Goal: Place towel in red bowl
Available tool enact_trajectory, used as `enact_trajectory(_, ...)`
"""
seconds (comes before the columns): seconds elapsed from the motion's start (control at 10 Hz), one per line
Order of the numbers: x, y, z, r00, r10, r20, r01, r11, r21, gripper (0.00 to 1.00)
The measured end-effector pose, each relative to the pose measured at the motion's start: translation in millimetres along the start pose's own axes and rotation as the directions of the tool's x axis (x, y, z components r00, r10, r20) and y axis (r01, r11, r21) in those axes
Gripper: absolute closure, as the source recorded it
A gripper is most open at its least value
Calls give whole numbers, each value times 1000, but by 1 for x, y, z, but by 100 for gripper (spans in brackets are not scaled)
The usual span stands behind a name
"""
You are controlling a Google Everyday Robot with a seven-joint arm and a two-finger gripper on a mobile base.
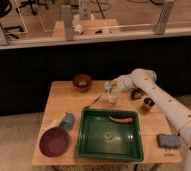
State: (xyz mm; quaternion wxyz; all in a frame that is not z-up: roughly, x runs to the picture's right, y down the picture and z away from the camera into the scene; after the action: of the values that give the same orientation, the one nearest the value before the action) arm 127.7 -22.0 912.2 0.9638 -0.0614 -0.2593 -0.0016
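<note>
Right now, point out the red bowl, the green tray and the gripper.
red bowl (54, 141), camera view, inner floor.
green tray (110, 155), camera view, front rim.
gripper (109, 88), camera view, tip above the cup (112, 99).

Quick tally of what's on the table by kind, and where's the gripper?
Bowls: 2, brown bowl and red bowl
Trays: 1, green tray
Cups: 2, clear cup, dark cup
Towels: 1, blue towel
Sponges: 1, sponge
Total: 7
The gripper is above the clear cup.

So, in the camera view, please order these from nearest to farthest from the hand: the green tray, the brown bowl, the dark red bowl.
The hand hovers above the table's back middle.
1. Brown bowl, to its left at the back.
2. Green tray, in front of it.
3. Dark red bowl, front left corner.
</note>
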Motion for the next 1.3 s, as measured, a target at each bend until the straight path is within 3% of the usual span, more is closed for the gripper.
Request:
enact_trajectory(0.2,-7,-31,14,1000,-16,24,15,999,33,100)
enact_trajectory(0.5,-28,-64,54,996,-48,74,44,998,55,100)
enact_trajectory(0.9,-45,-73,99,988,-79,136,71,996,59,100)
enact_trajectory(1.3,-57,-81,105,979,-104,176,93,993,71,100)
